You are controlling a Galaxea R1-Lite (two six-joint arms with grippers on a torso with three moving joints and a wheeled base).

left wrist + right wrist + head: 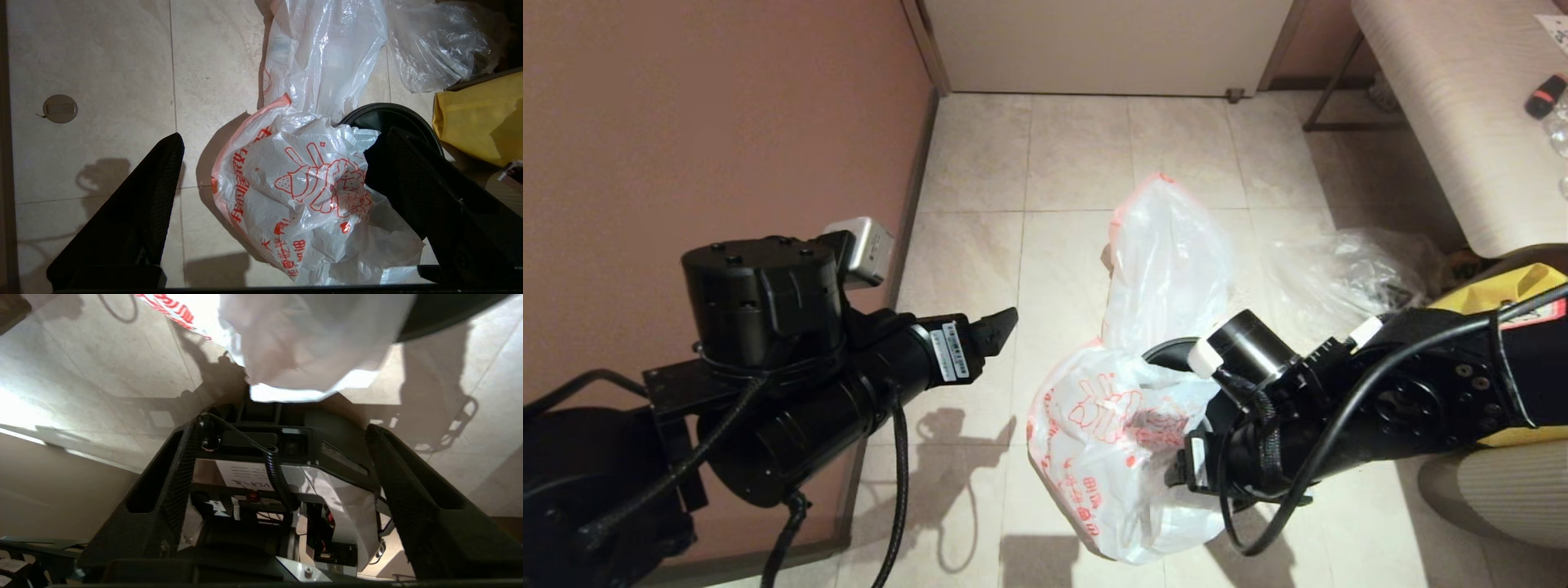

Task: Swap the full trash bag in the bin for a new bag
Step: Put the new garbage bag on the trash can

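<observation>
Below the spread, empty left pincer (278,163), the new bag (302,196) lies crumpled over the bin (392,116); the right pincer (282,428), also unclenched, should seize its plain white edge.

Left pincer (278,179): held spread wide above the floor.
New bag (302,196): seen crumpled between the fingers (135,220), draped over the bin (392,118).
Full trash bag (322,53): laid beyond it.

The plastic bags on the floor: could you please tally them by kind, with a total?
Printed white bags: 1, the new bag
Plain milky-white bags: 1, the full trash bag
Clear colourless bags: 1, the clear bag
Total: 3
</observation>
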